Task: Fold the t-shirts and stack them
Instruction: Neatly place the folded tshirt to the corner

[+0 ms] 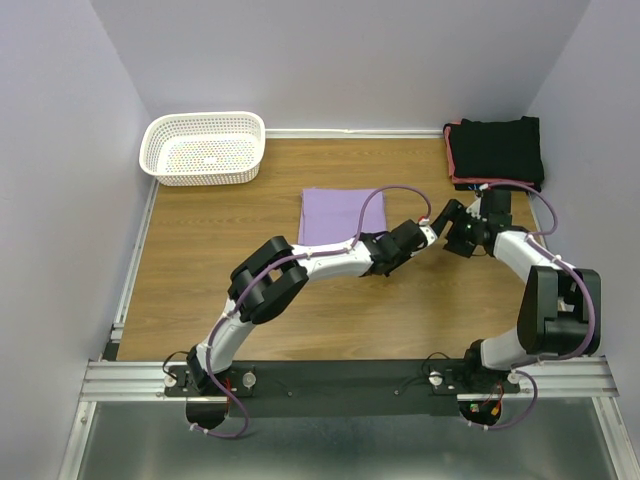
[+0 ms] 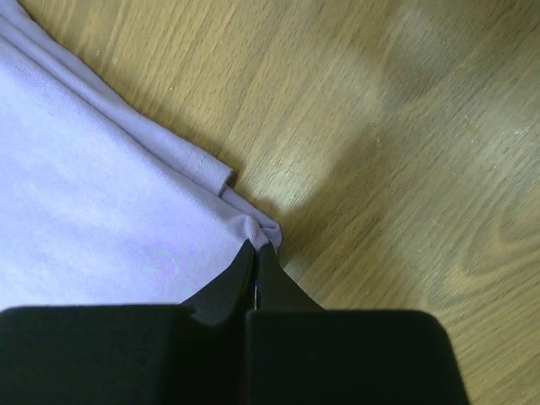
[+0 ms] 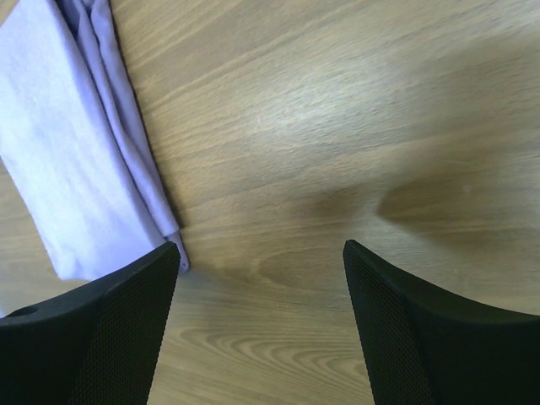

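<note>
Top view: lavender shirt (image 1: pixel 338 215) folded into neat rectangle, smooth, lying flat mid-tabletop (image 1: pixel 200 270). Black shirts (image 1: pixel 497 150) stacked in far right corner, coral-red edge peeking out.

Left wrist: left gripper (image 2: pixel 257 256) jaws clenched tight on lavender shirt's corner. Layered hems visible at pinch, rest of cloth spreading up-left from tips.

Right wrist: right gripper (image 3: pixel 261 253) jaws spread wide over bare wood, grasping nothing. Lavender folds off to one side, edge close by one jaw tip.

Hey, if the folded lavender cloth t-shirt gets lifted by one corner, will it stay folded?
Probably not: the folded lavender cloth t-shirt shows thin loose layers, so it would likely sag open. It looks light. Pinched only at its corner by the left claw, it may drag.
</note>
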You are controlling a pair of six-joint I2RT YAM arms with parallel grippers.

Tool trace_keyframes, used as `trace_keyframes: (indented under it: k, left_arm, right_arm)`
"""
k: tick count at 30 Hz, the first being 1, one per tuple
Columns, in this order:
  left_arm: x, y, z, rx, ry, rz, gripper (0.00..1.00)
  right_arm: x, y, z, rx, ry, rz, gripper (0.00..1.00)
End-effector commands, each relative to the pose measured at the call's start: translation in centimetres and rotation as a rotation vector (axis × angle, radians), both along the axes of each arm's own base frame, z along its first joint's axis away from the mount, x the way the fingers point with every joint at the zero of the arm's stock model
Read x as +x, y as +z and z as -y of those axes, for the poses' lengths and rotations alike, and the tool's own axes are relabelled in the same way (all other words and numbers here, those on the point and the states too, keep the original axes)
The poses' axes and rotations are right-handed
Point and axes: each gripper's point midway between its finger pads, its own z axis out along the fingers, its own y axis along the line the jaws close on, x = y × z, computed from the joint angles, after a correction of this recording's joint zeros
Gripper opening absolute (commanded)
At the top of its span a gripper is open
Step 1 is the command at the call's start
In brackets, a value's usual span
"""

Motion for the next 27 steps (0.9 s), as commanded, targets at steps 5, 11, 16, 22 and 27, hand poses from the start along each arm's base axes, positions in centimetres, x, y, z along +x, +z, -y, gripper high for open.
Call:
trace_keyframes:
  k: [5, 11, 16, 22, 27]
  left_arm:
    - [0.0, 3.7, -0.1, -0.145, 0.009, 0.025, 0.00]
    - [0.4, 6.1, -0.6, -0.223, 0.039, 0.025, 0.00]
    - [0.3, 6.7, -0.8, -0.241, 0.038, 0.020, 0.00]
    - [0.1, 7.1, -0.3, -0.269, 0.030, 0.007, 0.00]
    - [0.1, 7.8, -0.2, -0.287, 0.030, 0.012, 0.00]
  right_arm:
    - [0.9, 1.6, -4.5, 0.275, 0.174, 0.037, 0.89]
    - [2.5, 1.2, -5.8, 0.394, 0.169, 0.049, 1.00]
    - [3.8, 0.2, -7.7, 0.477, 0.174, 0.038, 1.00]
    - [4.7, -1.8, -11.9, 0.596, 0.203, -0.021, 1.00]
    - [4.8, -3.7, -15.5, 0.576, 0.234, -0.076, 1.00]
